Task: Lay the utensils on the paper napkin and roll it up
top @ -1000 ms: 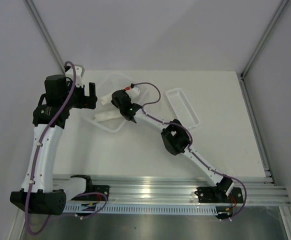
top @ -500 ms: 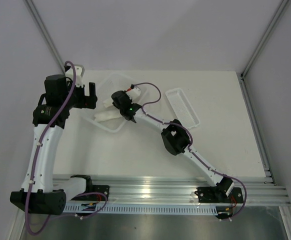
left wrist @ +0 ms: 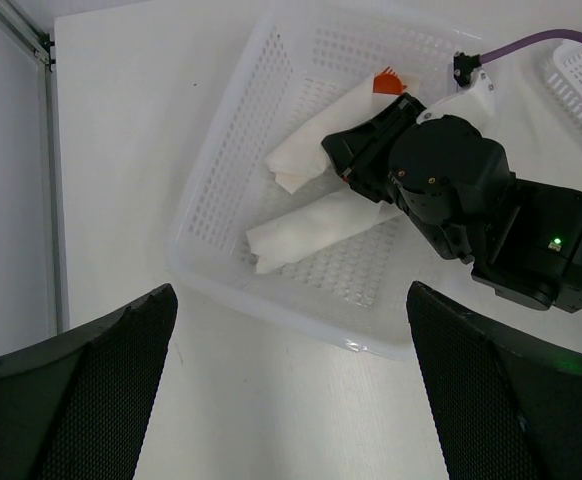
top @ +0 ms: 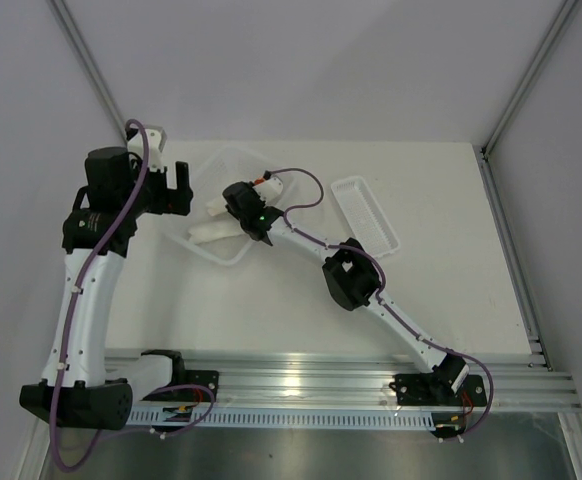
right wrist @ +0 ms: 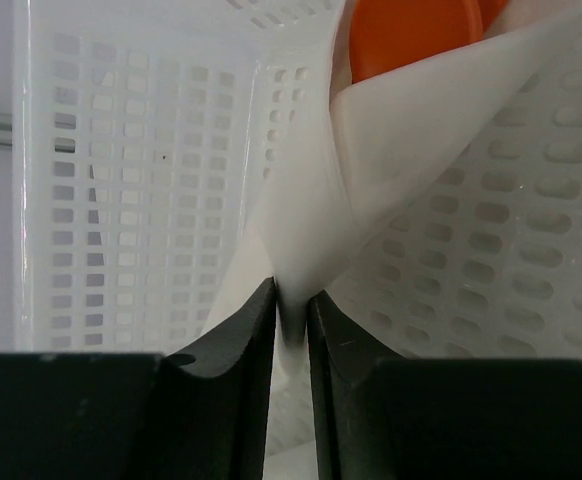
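The paper napkin (right wrist: 371, 150) is rolled into a white tube with an orange-red utensil (right wrist: 416, 35) showing at its far end. It lies inside a white perforated basket (left wrist: 271, 300). My right gripper (right wrist: 291, 305) reaches into the basket, its jaws pinching the roll (left wrist: 316, 135); the orange tip (left wrist: 386, 80) pokes out beyond it. In the top view the right gripper (top: 226, 200) is over the basket (top: 233, 152). My left gripper (left wrist: 291, 390) hangs wide open above the table just left of the basket, holding nothing.
A second white paper roll (left wrist: 311, 228) lies in the basket beside the held one. A narrow white perforated tray (top: 366, 215) stands to the right of the basket. The cage's posts stand at the table's far corners.
My left arm has drifted slightly upward. The right arm stays in the basket with the roll between its jaws.
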`<action>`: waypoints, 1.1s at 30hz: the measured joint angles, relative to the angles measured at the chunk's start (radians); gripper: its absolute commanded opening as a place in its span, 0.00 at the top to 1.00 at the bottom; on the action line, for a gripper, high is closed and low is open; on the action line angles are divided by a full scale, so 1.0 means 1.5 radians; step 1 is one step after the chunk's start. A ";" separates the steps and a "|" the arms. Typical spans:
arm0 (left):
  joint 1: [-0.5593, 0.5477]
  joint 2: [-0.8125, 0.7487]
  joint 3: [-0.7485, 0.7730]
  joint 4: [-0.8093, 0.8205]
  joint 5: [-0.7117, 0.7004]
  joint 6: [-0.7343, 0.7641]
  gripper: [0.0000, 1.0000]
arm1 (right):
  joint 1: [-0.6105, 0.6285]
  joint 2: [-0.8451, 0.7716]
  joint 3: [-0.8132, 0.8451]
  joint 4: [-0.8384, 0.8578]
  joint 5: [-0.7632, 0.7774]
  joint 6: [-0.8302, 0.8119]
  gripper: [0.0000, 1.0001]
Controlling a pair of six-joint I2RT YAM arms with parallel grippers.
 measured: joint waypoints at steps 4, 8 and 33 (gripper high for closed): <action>0.002 0.002 -0.001 0.008 0.007 0.008 0.00 | -0.001 0.000 0.000 -0.001 -0.002 0.008 0.80; 0.002 0.019 -0.014 0.031 0.013 0.020 0.08 | -0.002 -0.009 -0.020 0.000 -0.007 0.018 0.74; -0.040 0.575 0.315 -0.044 0.003 0.074 0.64 | -0.003 -0.051 -0.107 0.033 0.002 0.041 0.77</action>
